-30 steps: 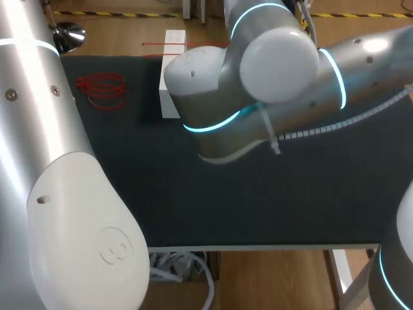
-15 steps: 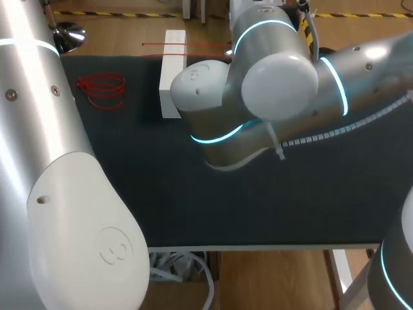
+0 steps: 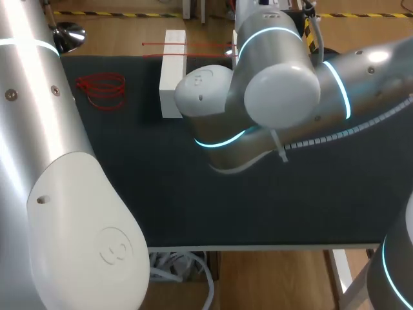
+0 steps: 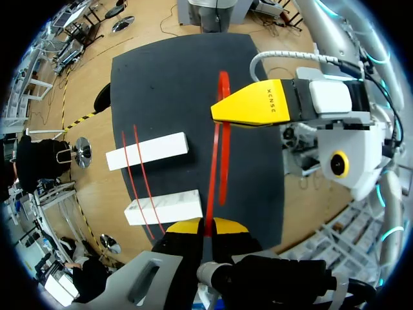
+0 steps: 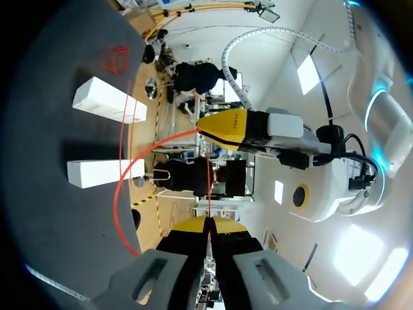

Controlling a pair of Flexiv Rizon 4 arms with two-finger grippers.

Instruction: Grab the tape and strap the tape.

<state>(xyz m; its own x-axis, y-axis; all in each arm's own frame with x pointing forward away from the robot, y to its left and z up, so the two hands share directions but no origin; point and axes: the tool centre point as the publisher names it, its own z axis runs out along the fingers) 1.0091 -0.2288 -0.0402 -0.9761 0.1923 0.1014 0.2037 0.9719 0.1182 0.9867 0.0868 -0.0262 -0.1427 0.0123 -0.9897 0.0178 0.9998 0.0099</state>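
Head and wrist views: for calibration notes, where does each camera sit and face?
Head view: above and behind, looking down on the table; left arm and right arm show.
Left wrist view: on the left wrist, facing along the left gripper, shut on the red tape.
Right wrist view: on the right wrist, facing along the right gripper, shut on the red tape.
Shared: both wrist views show the red tape and white blocks.

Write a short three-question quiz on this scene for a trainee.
1. True or false: the left end effector is shut on the red strap.
2. How many white blocks lie on the table? A one, B two, C four.
3. Fill in: the loose coil lying on the table is ___ in colour.
Key: 1 true; 2 B; 3 red.
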